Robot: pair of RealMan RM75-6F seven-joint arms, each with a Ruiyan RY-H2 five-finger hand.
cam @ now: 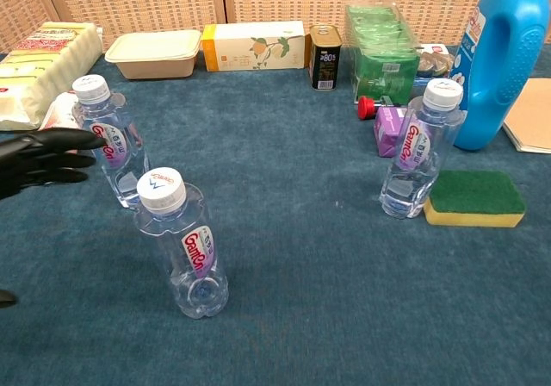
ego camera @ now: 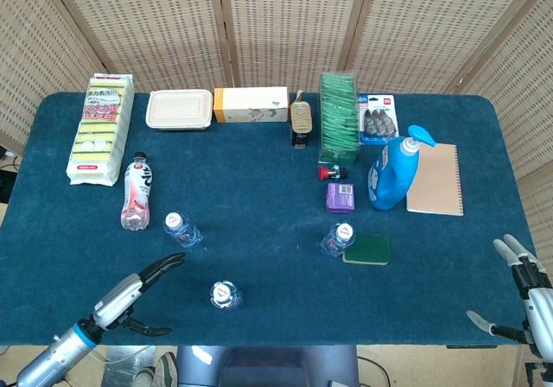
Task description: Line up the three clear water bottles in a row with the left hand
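Item: my left hand (ego camera: 143,285), fingers apart, holding nothing, above the table (ego camera: 259,188) beside the near bottle (ego camera: 225,295). Item: left bottle (ego camera: 182,229), upright, just beyond my fingertips. Item: right bottle (ego camera: 338,238), upright, touching the green sponge (ego camera: 366,249). Item: my right hand (ego camera: 527,296), fingers spread, empty, at the table's right corner.
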